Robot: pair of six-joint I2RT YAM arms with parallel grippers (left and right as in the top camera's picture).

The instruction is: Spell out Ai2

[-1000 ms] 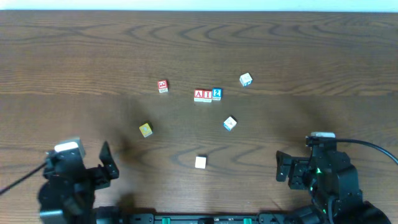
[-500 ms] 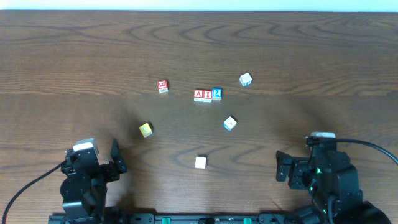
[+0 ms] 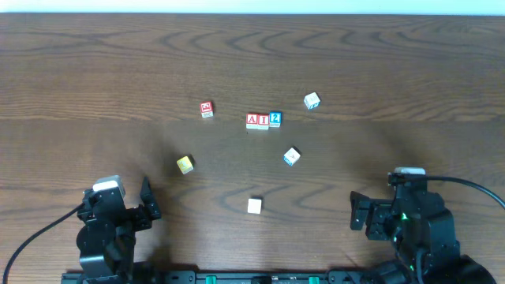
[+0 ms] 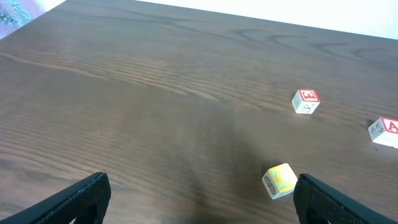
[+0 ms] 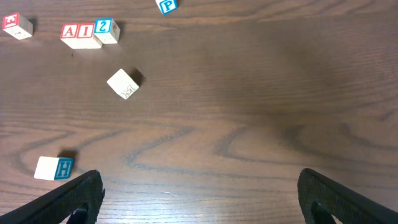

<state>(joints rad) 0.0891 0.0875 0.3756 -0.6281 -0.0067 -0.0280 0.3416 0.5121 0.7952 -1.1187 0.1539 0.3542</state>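
The three task cubes are found in a row at mid-counter: the A cube point(image 3: 252, 120), the I cube point(image 3: 262, 120) and the 2 cube point(image 3: 274, 118). They are set side by side and appear to touch, and in the right wrist view they read A, I, 2 from left to right. The word is judged to be spelled already.

The left hand point(image 4: 202, 186) is seen spread wide with nothing between its fingers, parked at the near left edge of the counter point(image 3: 410, 71). The right hand point(image 5: 199, 180) is likewise released and empty at the near right. Both are well apart from the row.

If a nudge is wanted, the cubes can be expected to be light, stiff and hard, being small wooden blocks. Their smooth faces are likely to slide or twist on the polished wood if pushed off-centre. A hold would best be taken on two opposite flat faces, never on corners. Since the sides within the row are blocked by neighbours, only the near and far faces are judged free.

The yellow cube point(image 3: 185, 164) and the odd red-framed cube point(image 3: 207, 109) are left out to the left. The P cube point(image 3: 312, 100), M cube point(image 3: 291, 156) and H cube point(image 3: 254, 206) lie scattered around, none touching the row.
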